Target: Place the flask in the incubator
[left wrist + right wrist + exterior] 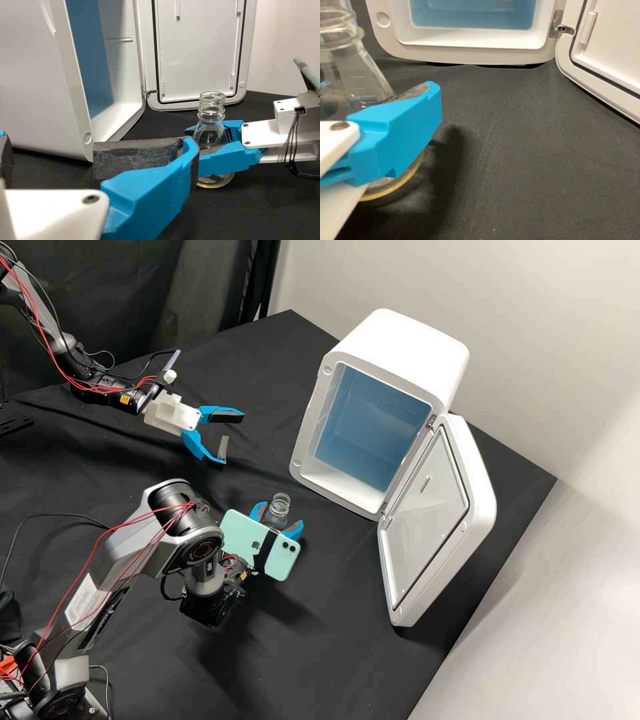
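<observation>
The clear glass flask (281,505) stands upright on the black cloth, a little in front of the open white incubator (400,347) with its blue inside. My right gripper (279,525) is shut on the flask (211,125) low on its body, a blue finger on each side; one of its fingers (395,130) presses the glass (345,75). The flask's base rests on the cloth. My left gripper (223,437) hangs open and empty farther back, well left of the incubator (40,75), with the right gripper (201,146) ahead of it.
The incubator's door (433,520) is swung wide open toward the bench's right edge, resting low. A mint green phone (260,550) is strapped to the right arm's wrist. Bare black cloth (520,150) lies between the flask and the incubator's mouth (470,45).
</observation>
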`<action>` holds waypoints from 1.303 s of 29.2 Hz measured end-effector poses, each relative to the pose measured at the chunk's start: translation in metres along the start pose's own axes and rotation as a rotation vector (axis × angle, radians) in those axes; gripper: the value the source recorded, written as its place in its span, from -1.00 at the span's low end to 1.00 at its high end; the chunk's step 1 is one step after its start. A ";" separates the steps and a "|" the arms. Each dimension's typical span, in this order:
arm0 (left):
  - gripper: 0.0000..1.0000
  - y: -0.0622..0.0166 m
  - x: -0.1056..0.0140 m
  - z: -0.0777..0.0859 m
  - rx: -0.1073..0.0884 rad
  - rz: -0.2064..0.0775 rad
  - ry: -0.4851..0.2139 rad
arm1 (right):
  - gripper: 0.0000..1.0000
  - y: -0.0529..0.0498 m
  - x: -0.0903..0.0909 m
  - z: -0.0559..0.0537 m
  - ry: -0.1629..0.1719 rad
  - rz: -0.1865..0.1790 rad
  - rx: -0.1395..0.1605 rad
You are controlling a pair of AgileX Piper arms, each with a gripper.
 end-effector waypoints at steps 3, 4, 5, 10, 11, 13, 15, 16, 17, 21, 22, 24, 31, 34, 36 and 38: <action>1.00 0.0000 0.000 0.000 0.000 0.000 0.000 | -1.00 0.000 0.000 0.000 0.000 0.000 0.000; 1.00 0.0000 0.000 0.000 0.000 0.000 0.000 | -1.00 0.000 0.000 0.000 -0.002 0.002 0.001; 1.00 0.0000 0.000 0.000 0.000 0.000 0.000 | -1.00 0.000 0.000 0.000 -0.002 0.002 0.003; 1.00 -0.0004 -0.001 0.000 -0.006 -0.002 -0.001 | -1.00 0.005 0.004 0.002 -0.010 0.021 0.003; 1.00 -0.0018 -0.002 0.000 -0.011 -0.008 -0.002 | -1.00 0.010 0.010 0.003 -0.020 0.031 0.008; 1.00 -0.0023 -0.005 0.001 -0.010 -0.013 -0.006 | -1.00 0.022 0.020 0.006 -0.047 0.096 0.044; 1.00 -0.0016 -0.007 0.002 -0.004 -0.014 -0.013 | -1.00 0.033 0.021 0.008 -0.081 0.174 0.086; 1.00 -0.0013 -0.007 0.002 -0.004 -0.013 -0.013 | -1.00 0.038 0.020 0.009 -0.098 0.209 0.113; 1.00 -0.0011 -0.007 0.003 -0.004 -0.009 -0.017 | -1.00 0.041 0.019 0.009 -0.115 0.235 0.132; 1.00 -0.0010 -0.007 0.004 -0.004 -0.007 -0.019 | -1.00 0.052 0.015 0.012 -0.174 0.298 0.191; 1.00 -0.0010 -0.007 0.004 -0.004 -0.007 -0.019 | -1.00 0.054 0.015 0.012 -0.177 0.301 0.196; 1.00 -0.0010 -0.007 0.004 -0.004 -0.007 -0.019 | -1.00 0.056 0.017 0.015 -0.197 0.296 0.202; 1.00 -0.0010 -0.007 0.004 -0.004 -0.007 -0.019 | -1.00 0.068 0.028 0.014 -0.177 0.316 0.205; 1.00 -0.0010 -0.007 0.004 -0.004 -0.007 -0.019 | -1.00 0.069 0.036 0.011 -0.157 0.317 0.213; 1.00 -0.0010 -0.007 0.004 -0.004 -0.007 -0.019 | -1.00 0.068 0.040 0.011 -0.153 0.311 0.225; 1.00 -0.0010 -0.007 0.004 -0.004 -0.007 -0.019 | -1.00 0.068 0.043 0.010 -0.155 0.304 0.226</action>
